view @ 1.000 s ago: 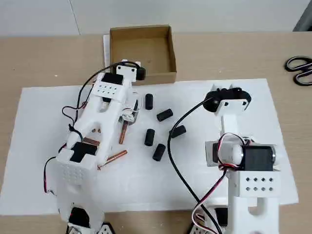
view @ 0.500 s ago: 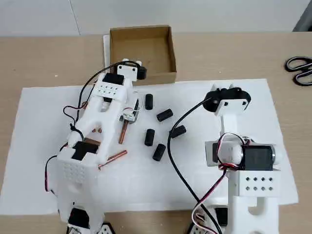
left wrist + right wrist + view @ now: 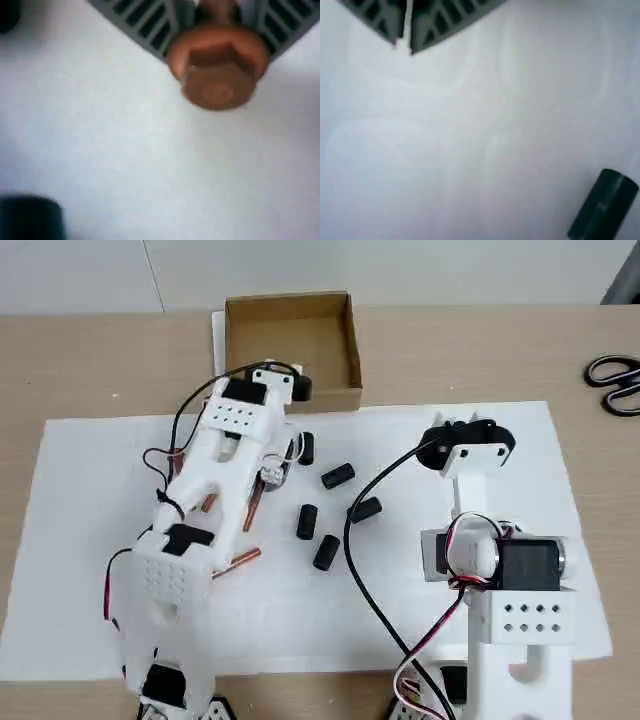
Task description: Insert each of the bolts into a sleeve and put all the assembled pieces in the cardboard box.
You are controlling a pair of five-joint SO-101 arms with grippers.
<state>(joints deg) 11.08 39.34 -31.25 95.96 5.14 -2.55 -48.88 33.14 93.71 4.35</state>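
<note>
Five black sleeves point(image 3: 326, 552) lay centre frame. The left gripper point(image 3: 217, 20) pinched a copper bolt point(image 3: 218, 70); the right gripper point(image 3: 404, 44) sat pressed together

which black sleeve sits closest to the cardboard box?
The sleeve beside the left gripper, just below the cardboard box; the other four lie farther from it.

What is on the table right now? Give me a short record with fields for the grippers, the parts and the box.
left gripper: shut on a copper bolt
right gripper: shut, empty, over the white sheet
black sleeves: five, loose on the sheet between the arms, none with a bolt in it
loose bolts: at least two on the sheet by the left arm
cardboard box: empty, at the sheet's far edge
</note>
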